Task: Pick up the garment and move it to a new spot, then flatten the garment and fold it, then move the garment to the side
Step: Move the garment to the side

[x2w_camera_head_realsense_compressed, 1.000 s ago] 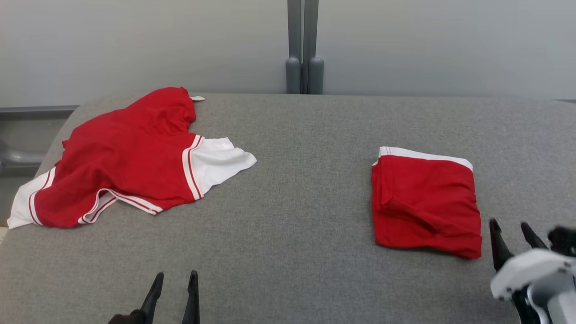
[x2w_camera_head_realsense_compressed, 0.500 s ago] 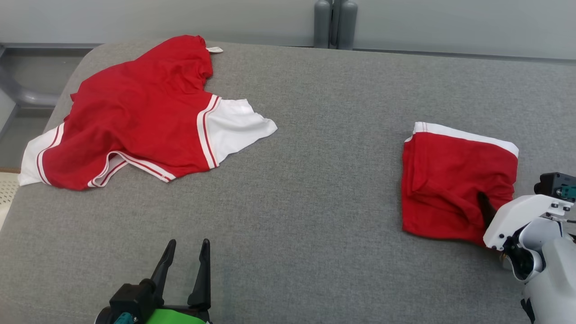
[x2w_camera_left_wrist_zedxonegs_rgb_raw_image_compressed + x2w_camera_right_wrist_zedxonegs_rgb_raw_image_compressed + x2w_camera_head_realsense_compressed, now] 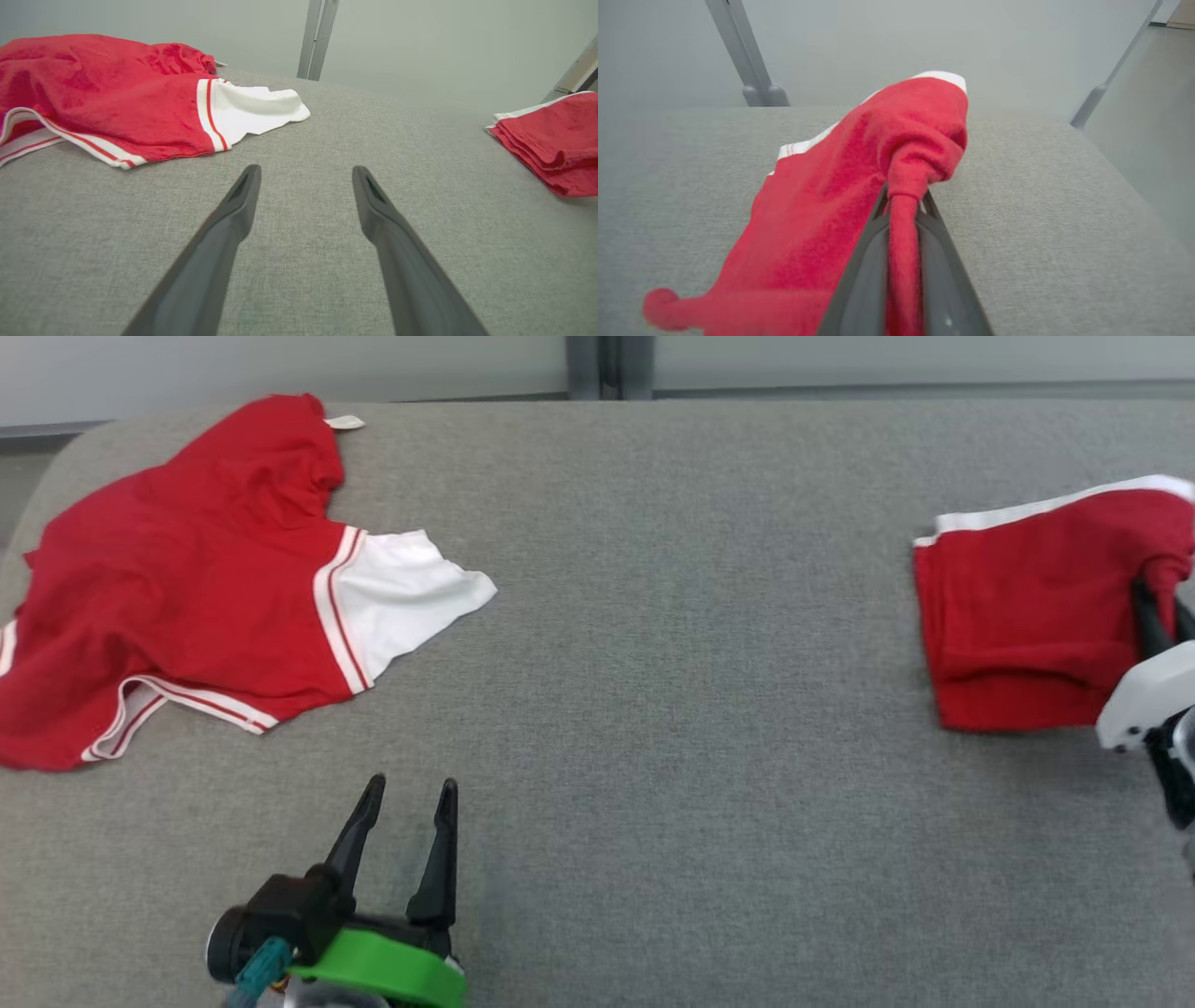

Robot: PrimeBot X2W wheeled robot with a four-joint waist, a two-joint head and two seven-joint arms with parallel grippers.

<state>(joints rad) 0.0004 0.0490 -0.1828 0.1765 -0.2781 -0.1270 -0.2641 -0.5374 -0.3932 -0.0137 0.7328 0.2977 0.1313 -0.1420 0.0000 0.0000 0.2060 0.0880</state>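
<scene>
A: Right gripper [image 3: 903, 193]?
B: Fingers clamped together on a pinched ridge of the folded red garment [image 3: 1018, 607], at its right edge. That edge is lifted; the rest lies on the grey padded surface [image 3: 672, 644], at the right side.
A: Left gripper [image 3: 406, 793]?
B: Fingers apart, over bare surface, near side, left of centre.
A: Other cloth?
B: Second red-and-white garment [image 3: 177, 579], spread and rumpled, far left, well apart from the folded one.
</scene>
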